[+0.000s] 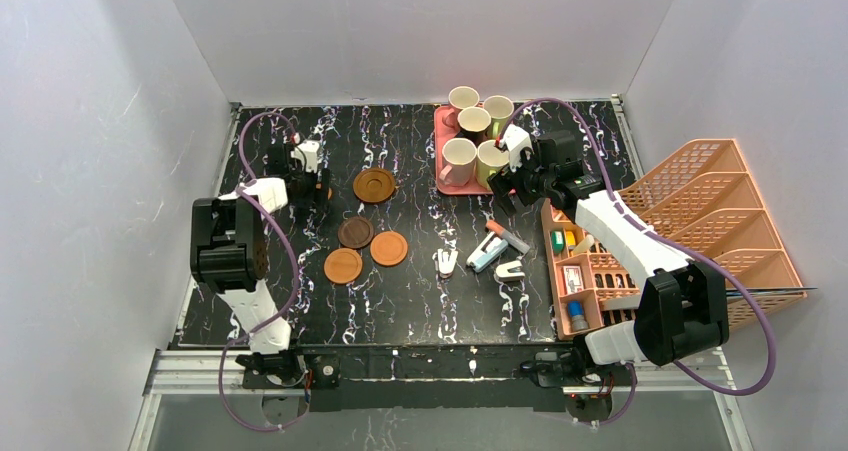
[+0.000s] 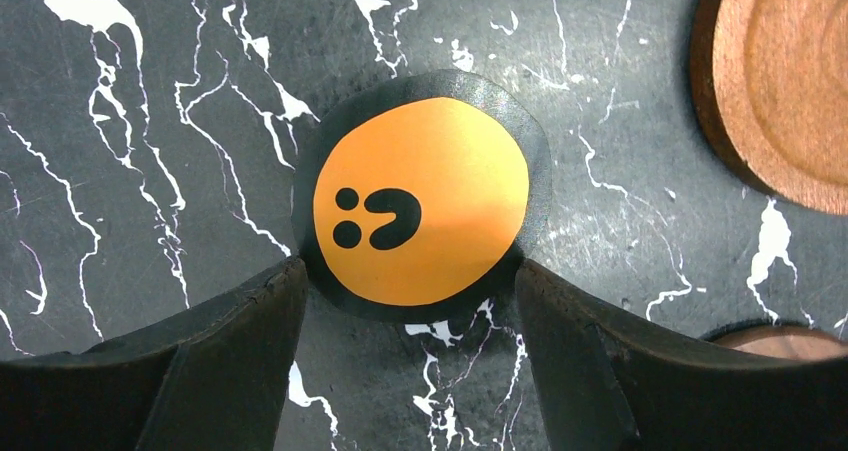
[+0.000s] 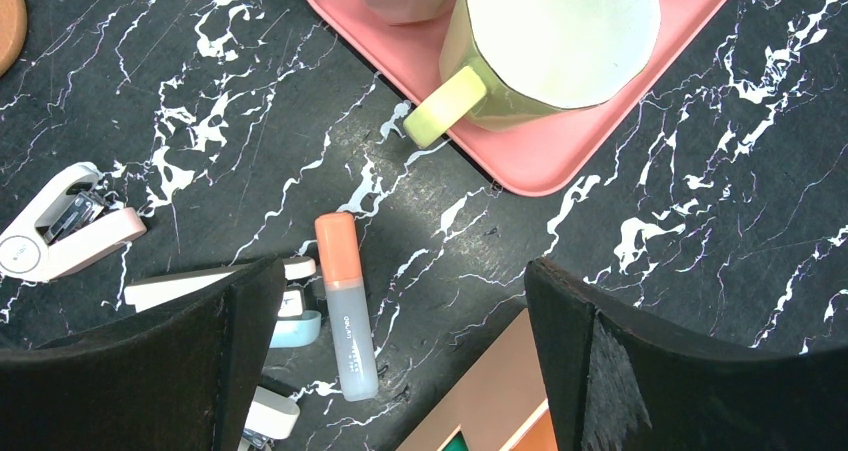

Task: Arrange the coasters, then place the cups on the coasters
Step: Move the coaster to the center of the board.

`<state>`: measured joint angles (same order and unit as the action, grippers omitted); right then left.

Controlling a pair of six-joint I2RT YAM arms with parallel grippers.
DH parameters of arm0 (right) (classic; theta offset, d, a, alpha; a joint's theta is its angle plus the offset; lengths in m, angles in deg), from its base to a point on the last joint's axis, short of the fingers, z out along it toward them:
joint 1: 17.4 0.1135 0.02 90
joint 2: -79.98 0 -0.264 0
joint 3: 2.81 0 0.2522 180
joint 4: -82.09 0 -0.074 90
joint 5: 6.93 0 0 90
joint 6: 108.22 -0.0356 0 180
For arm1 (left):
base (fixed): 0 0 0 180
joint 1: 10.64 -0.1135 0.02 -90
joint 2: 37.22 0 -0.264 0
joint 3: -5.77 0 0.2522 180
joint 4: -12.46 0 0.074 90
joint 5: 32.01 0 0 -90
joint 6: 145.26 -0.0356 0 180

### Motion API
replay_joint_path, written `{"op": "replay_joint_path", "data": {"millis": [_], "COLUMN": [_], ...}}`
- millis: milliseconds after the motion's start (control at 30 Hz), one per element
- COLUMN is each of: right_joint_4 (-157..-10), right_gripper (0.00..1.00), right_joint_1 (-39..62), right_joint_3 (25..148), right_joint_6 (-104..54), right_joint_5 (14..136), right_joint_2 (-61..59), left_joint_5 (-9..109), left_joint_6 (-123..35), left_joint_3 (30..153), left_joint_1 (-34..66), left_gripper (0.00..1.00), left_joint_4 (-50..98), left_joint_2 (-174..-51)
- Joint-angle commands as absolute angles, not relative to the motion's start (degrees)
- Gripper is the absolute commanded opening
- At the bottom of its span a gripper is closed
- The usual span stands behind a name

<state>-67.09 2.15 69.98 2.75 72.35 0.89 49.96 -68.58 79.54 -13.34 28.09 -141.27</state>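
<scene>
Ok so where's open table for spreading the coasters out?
Bare: the band between the rimmed coaster and the pink tray, back to the far edge; also the near strip in front of the coaster cluster. Crowded: the stapler and tube beside the organizer, and the tray, packed with cups.

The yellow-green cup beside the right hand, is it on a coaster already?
No. The cup stands on the pink tray, its handle over the edge.

You had five cups (image 1: 458,159) standing close together on the pink tray (image 1: 440,131) at the back. Four coasters (image 1: 355,232) lay flat on the black table (image 1: 420,301). Your left gripper (image 1: 316,183) was down low beside the far one.
</scene>
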Motion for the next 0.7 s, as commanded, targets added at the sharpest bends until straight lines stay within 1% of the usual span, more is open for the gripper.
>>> {"op": "replay_joint_path", "data": {"millis": [0, 200, 367, 433, 600, 633, 667], "right_joint_4": [-67.19, -67.14, -67.18, -67.13, -67.14, -67.18, -67.17], "right_gripper": [0.98, 0.98, 0.98, 0.98, 0.98, 0.98, 0.98], "right_joint_1": [1.87, 1.90, 1.91, 1.93, 1.93, 1.93, 1.88], "right_joint_3": [71.13, 71.08, 71.07, 71.11, 71.13, 71.08, 71.07], "right_joint_6": [2.87, 2.96, 2.96, 2.96, 2.96, 2.96, 2.96], "right_joint_5": [71.77, 71.80, 71.84, 71.87, 71.82, 71.83, 71.80], "right_joint_2": [2.02, 2.03, 1.93, 1.93, 2.15, 2.19, 2.20], "left_joint_5": [56.67, 59.79, 58.05, 54.92, 51.50, 51.45, 51.69], "left_joint_6": [-66.77, -64.98, -64.49, -64.70, -64.56, -64.23, -63.96], "left_joint_3": [79.21, 79.81, 80.42, 80.36, 79.15, 78.81, 78.58], "left_joint_1": [-13.05, -13.10, -13.10, -13.10, -13.10, -13.02, -13.09], "left_gripper": [0.74, 0.75, 0.75, 0.77, 0.88, 0.97, 0.98], "left_joint_4": [32.22, 30.81, 30.71, 30.94, 31.23, 31.23, 31.16], "left_joint_2": [-145.57, -146.83, -147.28, -146.73, -142.13, -140.32, -138.97]}}
